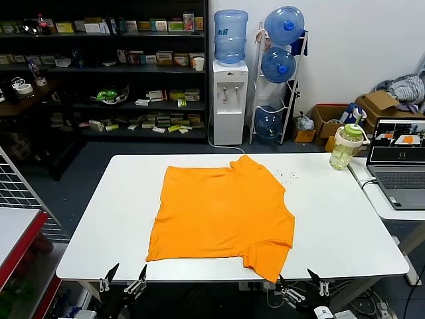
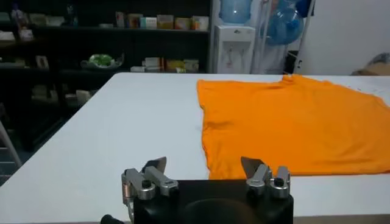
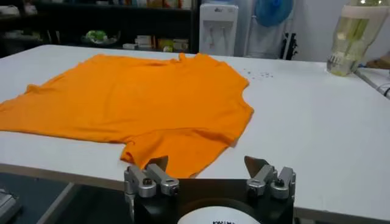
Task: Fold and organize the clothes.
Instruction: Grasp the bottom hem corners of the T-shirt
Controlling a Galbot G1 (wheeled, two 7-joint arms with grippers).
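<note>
From the head view the orange T-shirt (image 1: 222, 216) lies spread flat in the middle of the frame on the white table (image 1: 345, 226), one sleeve reaching toward the lower right near the table's front edge; laid out like this it looks ready for a first fold, with none made yet. Both grippers sit at the bottom edge of the frame, below the table front, the left gripper (image 1: 123, 277) at lower left and the right gripper (image 1: 299, 282) at lower right, each spread wide and holding nothing. A green bottle (image 1: 346, 147) and a laptop (image 1: 400, 166) stand at the right. The left wrist view adds the shirt's straight side hem running up the middle of the frame, which the head view flattens. The right wrist view shows the sleeve lying rumpled just above the open fingers.
</note>
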